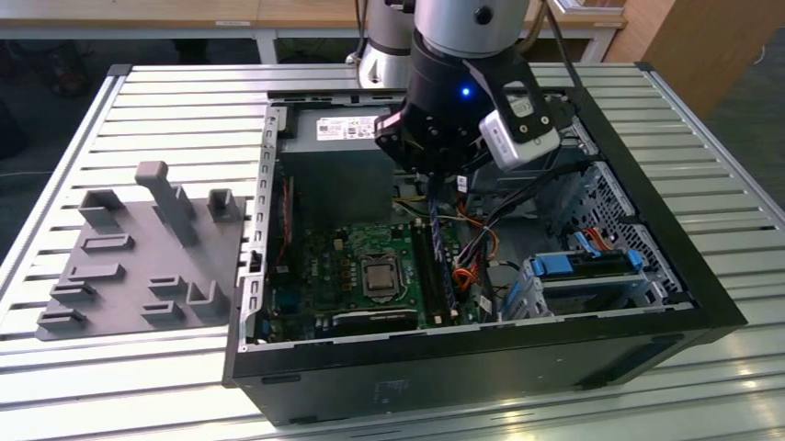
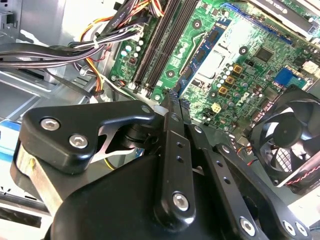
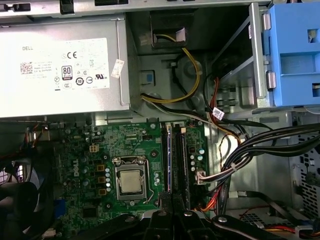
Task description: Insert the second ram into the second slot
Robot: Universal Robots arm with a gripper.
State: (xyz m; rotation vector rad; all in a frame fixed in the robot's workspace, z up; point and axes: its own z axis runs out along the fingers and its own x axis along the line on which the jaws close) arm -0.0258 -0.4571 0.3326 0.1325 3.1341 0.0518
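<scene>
End effector (image 2: 171, 98) pinched narrow over DIMM slots (image 3: 176, 160); blue ram (image 3: 168, 160) lines one slot, neighbour looks empty, seating unconfirmed.

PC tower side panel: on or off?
Off. The computer case lies with its open side up; the motherboard and power supply are exposed in the first wrist view.

Exterior view overlooks the case (image 1: 491, 367); both wrist views closely share the motherboard (image 2: 240, 40) (image 3: 80, 150).

Count: 1 open computer case (image 1: 491, 360), 1 motherboard (image 3: 105, 145), 1 processor (image 3: 131, 181), 1 power supply (image 3: 60, 65), 1 fan (image 2: 287, 135), 1 grey fixture plate (image 1: 135, 276), 1 gripper (image 2: 174, 100).
</scene>
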